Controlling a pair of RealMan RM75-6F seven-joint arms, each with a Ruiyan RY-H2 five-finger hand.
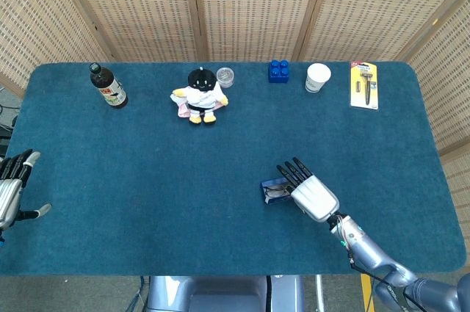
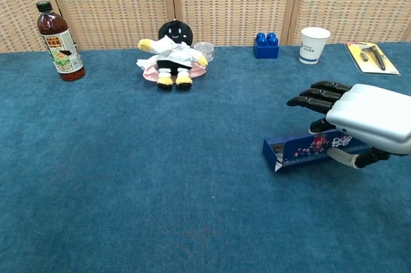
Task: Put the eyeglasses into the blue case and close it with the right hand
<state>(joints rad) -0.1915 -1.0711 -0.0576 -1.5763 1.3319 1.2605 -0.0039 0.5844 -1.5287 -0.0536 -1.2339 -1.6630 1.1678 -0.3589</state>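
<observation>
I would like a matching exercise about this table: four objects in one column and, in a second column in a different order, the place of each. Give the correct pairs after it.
Column 1:
1. sauce bottle
2. paper cup
3. blue case
4. plush doll

Column 2:
A. near the front, by the right hand
B. far left corner of the table
C. just right of the blue brick
D. beside the small clear jar, back middle

Pairs: 1-B, 2-C, 3-A, 4-D
</observation>
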